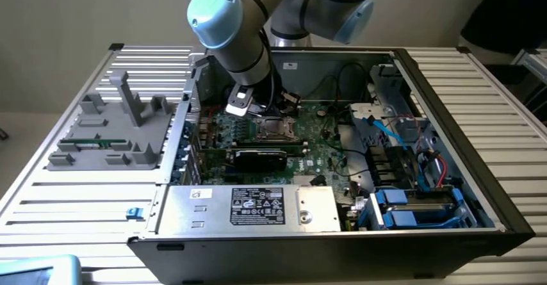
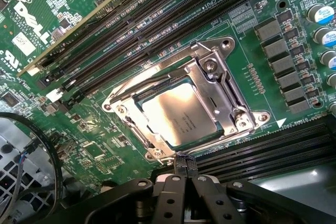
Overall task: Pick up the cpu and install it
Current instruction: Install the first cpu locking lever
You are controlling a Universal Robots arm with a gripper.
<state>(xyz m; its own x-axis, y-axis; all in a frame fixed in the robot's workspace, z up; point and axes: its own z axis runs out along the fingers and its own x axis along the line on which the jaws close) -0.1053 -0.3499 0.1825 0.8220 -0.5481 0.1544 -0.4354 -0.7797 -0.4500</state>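
Note:
The cpu (image 2: 181, 115), a flat square chip with a shiny silver-grey top, lies flat inside the socket's metal frame (image 2: 231, 95) on the green motherboard (image 2: 79, 129). In the exterior view the cpu (image 1: 275, 130) sits mid-board under the arm. My gripper (image 2: 185, 165) hovers just off one edge of the frame. Its black fingertips are pressed together and shut, with nothing between them. In the exterior view the gripper (image 1: 275, 113) hangs low over the socket, partly hidden by the wrist.
Rows of black memory slots (image 2: 157, 9) flank the socket, one holding a long memory stick (image 2: 79, 30). The open computer case (image 1: 444, 131) holds a black card (image 1: 269, 154), a metal power supply (image 1: 248, 205), cables and blue drive bays (image 1: 410, 211). A grey parts fixture (image 1: 111, 131) stands at the exterior view's left.

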